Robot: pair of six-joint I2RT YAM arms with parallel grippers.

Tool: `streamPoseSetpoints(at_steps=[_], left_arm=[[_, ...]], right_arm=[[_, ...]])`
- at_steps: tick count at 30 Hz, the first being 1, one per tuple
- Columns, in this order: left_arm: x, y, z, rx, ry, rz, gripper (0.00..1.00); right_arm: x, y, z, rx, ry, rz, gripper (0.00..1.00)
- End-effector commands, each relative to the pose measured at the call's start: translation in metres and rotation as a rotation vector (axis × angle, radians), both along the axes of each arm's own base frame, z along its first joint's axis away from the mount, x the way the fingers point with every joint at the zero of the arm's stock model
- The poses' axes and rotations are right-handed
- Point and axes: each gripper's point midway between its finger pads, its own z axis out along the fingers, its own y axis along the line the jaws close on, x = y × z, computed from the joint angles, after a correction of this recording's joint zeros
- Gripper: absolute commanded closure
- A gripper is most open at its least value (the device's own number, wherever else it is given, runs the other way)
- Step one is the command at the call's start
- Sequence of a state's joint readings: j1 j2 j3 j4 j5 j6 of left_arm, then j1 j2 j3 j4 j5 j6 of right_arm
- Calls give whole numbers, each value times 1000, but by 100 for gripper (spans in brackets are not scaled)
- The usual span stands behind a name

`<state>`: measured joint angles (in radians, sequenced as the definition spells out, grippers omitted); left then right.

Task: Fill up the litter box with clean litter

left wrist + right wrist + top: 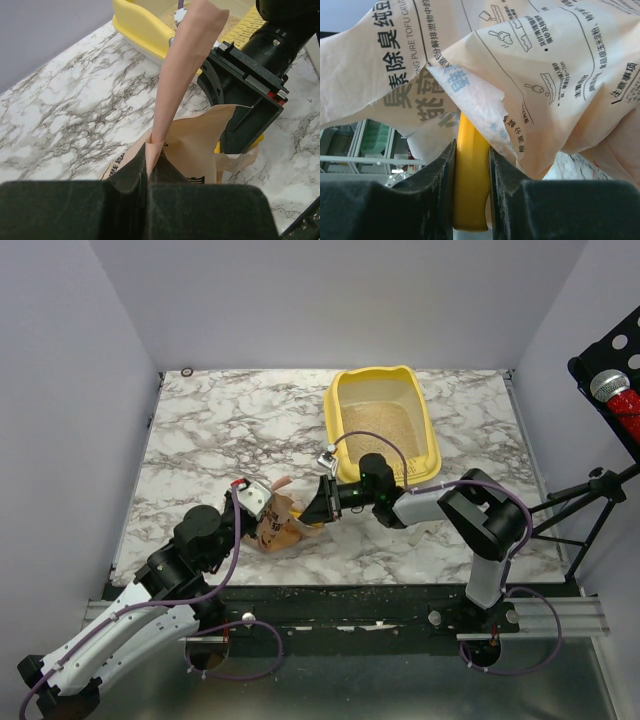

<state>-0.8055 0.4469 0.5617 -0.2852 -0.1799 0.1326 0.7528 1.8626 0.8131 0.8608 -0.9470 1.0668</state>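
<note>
The yellow litter box (345, 390) stands at the back right of the marble table and holds a layer of beige clean litter (380, 425). Its rim also shows in the left wrist view (140, 27). A pinkish-tan printed bag (278, 528) lies in front of it, between the arms. My left gripper (148, 160) is shut on a raised flap of the bag (200, 145). My right gripper (472, 150) is shut on the handle of the yellow-orange scoop (471, 180). The scoop reaches into the bag's torn mouth (530, 75), and its bowl is hidden there.
A small dark ring (187, 371) lies at the back left corner. Spilled granules (340, 590) dot the table's front edge. A black stand with a red microphone (612, 390) is in front of the right wall. Grey walls close in three sides.
</note>
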Motion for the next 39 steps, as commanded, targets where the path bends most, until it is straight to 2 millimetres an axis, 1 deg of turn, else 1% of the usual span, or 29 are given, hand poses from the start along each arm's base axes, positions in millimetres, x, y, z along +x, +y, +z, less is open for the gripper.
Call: streamPoseSetpoints(at_steps=[1, 7, 13, 24, 28, 39], left_arm=[[1, -5, 35, -89, -77, -13, 100], [0, -6, 35, -90, -80, -23, 100], [-1, -7, 34, -87, -78, -31, 100], [0, -8, 32, -82, -76, -31, 100], [0, -8, 32, -83, -77, -31, 100], [-1, -7, 34, -90, -83, -31, 100]], right_arm=[[-4, 3, 47, 210, -201, 25, 100], [-10, -10, 52, 245, -210, 7, 100], [-13, -32, 60, 313, -172, -27, 100], [-24, -53, 60, 270, -172, -54, 100], [-28, -59, 66, 268, -167, -58, 100], [-27, -76, 53, 175, -130, -108, 100]])
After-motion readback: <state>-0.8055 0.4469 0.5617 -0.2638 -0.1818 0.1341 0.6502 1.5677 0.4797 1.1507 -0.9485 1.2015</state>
